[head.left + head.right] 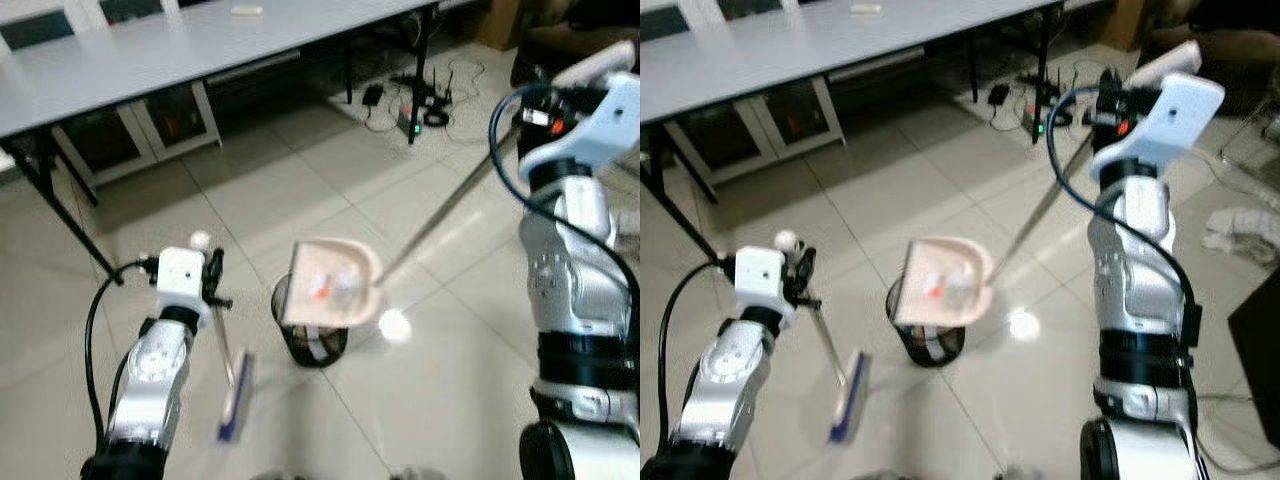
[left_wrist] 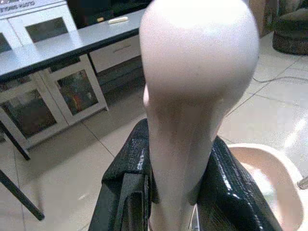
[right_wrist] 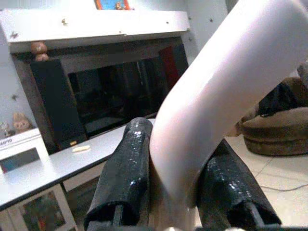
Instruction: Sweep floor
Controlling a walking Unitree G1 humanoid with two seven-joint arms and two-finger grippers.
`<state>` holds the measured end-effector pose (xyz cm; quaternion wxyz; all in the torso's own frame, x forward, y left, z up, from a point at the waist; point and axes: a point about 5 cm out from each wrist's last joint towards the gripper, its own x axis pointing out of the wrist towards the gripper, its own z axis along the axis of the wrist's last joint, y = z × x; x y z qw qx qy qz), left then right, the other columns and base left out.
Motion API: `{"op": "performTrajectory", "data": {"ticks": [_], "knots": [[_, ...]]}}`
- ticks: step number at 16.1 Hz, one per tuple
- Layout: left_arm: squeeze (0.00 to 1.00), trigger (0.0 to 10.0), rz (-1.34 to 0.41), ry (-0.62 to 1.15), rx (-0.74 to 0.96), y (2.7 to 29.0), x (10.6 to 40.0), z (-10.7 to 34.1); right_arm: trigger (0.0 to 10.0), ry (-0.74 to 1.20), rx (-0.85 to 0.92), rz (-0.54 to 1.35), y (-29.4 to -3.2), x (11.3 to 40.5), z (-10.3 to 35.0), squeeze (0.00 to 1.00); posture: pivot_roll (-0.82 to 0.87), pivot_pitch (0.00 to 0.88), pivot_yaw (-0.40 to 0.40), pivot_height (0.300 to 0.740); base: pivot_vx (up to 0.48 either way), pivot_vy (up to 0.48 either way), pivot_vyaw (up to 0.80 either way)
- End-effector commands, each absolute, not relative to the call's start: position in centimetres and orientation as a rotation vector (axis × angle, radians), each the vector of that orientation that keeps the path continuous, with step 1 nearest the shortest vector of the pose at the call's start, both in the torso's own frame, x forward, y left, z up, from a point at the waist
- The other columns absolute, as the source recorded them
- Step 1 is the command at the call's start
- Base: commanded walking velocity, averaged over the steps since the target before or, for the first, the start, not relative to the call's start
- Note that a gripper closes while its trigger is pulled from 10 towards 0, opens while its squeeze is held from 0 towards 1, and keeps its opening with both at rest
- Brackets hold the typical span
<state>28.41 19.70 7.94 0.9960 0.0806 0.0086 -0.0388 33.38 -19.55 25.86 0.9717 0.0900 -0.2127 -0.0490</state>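
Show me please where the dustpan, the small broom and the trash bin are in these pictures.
dustpan (image 1: 332,285): left eye view, on the middle of its tilted tray.
broom (image 1: 233,398): left eye view, on the blue-edged head near the floor.
trash bin (image 1: 316,346): left eye view, on its dark mesh wall below the dustpan.

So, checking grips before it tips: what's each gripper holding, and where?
Left gripper: broom, by its handle's top. Right gripper: dustpan, by its long handle's end.

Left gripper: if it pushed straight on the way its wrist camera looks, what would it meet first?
Probably the grey table with the cabinets under it; depth is unclear. The left gripper is shut on the broom handle.
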Motion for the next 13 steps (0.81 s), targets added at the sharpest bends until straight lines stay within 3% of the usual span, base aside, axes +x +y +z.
{"op": "performTrajectory", "data": {"ticks": [1, 9, 13], "knots": [[0.00, 10.0, -0.075, -0.028, 0.171, 19.6, 28.9, 8.9, 10.0, -0.491, 0.185, -0.129, -20.3, 33.2, 27.0, 0.00, -0.02, 0.021, 0.089, 0.740, 0.360, 0.000, 0.00], [0.00, 10.0, -0.079, -0.030, 0.176, 19.7, 29.0, 8.9, 10.0, -0.485, 0.194, -0.151, -20.7, 33.4, 26.4, 0.00, -0.02, 0.004, 0.087, 0.740, 0.348, 0.000, 0.00], [0.00, 10.0, -0.081, 0.002, 0.188, 19.6, 28.7, 8.2, 10.0, -0.480, 0.191, -0.159, -20.7, 33.4, 25.7, 0.00, -0.02, 0.002, 0.088, 0.740, 0.000, 0.000, 0.00]]}}
